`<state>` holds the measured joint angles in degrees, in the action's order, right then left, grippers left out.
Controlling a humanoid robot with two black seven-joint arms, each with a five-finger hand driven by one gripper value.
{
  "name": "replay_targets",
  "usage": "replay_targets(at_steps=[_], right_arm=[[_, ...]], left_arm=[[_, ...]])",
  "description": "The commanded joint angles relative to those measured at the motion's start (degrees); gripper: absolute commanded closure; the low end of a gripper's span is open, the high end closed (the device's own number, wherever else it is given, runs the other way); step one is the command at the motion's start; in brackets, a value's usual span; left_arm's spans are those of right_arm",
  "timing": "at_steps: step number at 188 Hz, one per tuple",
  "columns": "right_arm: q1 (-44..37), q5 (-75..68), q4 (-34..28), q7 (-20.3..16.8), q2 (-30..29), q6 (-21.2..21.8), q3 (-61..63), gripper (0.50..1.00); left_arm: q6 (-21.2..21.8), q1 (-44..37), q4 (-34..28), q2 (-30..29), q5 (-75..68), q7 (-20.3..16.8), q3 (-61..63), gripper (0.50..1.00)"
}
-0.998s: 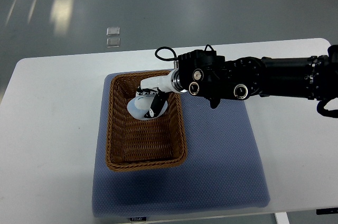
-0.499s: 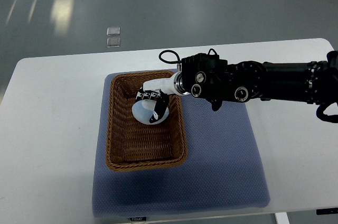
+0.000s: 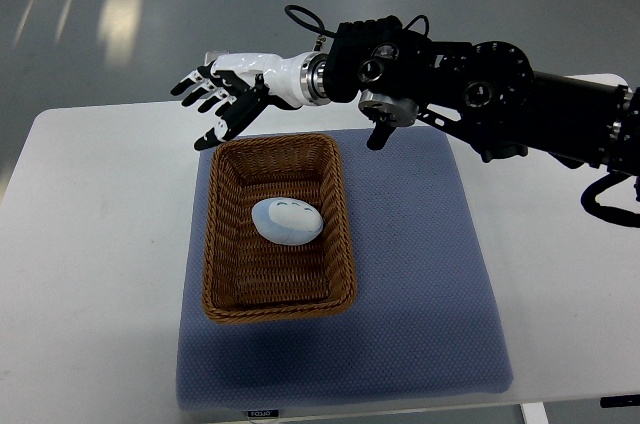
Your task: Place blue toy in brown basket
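Since half a second ago the right hand (image 3: 215, 96) has let go and lifted clear, fingers spread, now above the basket's far rim. Blue toy (image 3: 287, 221): pale egg-shaped form with faint dark markings, lying loose in the brown basket (image 3: 223, 244) on the grey-blue mat (image 3: 420, 274), mid-bench (image 3: 90, 244). The toy's underside is hidden.

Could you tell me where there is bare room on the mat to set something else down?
The blue mat is bare right of the brown basket and along its near edge. The basket holds the blue toy; the right hand hovers beyond its far rim.
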<state>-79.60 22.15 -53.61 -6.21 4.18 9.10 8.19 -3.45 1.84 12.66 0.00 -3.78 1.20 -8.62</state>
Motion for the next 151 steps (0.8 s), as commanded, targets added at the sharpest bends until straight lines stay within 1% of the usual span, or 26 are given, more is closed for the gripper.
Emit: replay_targets(at_steps=[1, 18, 29, 53, 76, 87, 98, 104, 109, 121, 140, 151], right_arm=[[4.54, -3.16, 0.79, 2.52, 3.38, -0.40, 6.58, 0.642], [9.47, -4.92, 2.11, 3.83, 4.08, -0.75, 14.14, 0.642], [14.20, -6.94, 2.72, 4.89, 4.08, -0.75, 21.68, 0.644], [22.91, -10.02, 3.34, 5.50, 3.20, -0.75, 36.89, 0.644], [29.85, -11.60, 3.69, 5.94, 2.06, -0.66, 46.83, 0.642], [32.67, -12.74, 3.78, 6.73, 0.74, -0.58, 49.38, 0.642], [34.87, -13.80, 4.31, 8.67, 0.04, -0.40, 51.40, 0.640], [35.92, -14.50, 4.83, 9.99, -0.05, -0.23, 52.11, 0.628], [37.06, -15.20, 5.27, 11.30, -0.14, -0.14, 52.81, 0.599], [38.56, -16.26, 5.63, 13.41, -0.23, 0.04, 53.69, 0.597], [39.00, -16.61, 6.59, 14.03, -1.02, 0.13, 53.78, 0.597], [39.17, -16.61, 8.26, 14.12, -1.81, 0.13, 53.78, 0.597]], left_arm=[[0.02, 0.01, 0.08, 0.00, 0.00, 0.03, 0.00, 0.500], [0.02, 0.01, 0.17, 0.00, 0.00, 0.03, 0.00, 0.500], [0.02, 0.01, 0.17, 0.00, -0.08, -0.05, 0.00, 0.500], [0.02, 0.01, 0.08, 0.00, 0.00, 0.03, 0.00, 0.500], [0.02, 0.01, 0.00, 0.00, 0.00, 0.03, 0.00, 0.500], [0.02, 0.01, 0.00, 0.00, 0.00, 0.03, 0.00, 0.500], [-0.07, 0.01, 0.17, 0.00, 0.00, 0.03, -0.09, 0.500], [0.02, 0.01, 0.17, 0.00, 0.00, 0.03, -0.09, 0.500], [0.02, 0.01, 0.17, 0.00, -0.08, 0.03, 0.00, 0.500], [0.02, 0.01, 0.17, 0.00, -0.08, 0.03, 0.00, 0.500], [0.02, 0.01, 0.17, 0.00, -0.08, 0.03, 0.00, 0.500], [0.02, 0.01, 0.26, 0.00, -0.08, 0.03, 0.00, 0.500]])
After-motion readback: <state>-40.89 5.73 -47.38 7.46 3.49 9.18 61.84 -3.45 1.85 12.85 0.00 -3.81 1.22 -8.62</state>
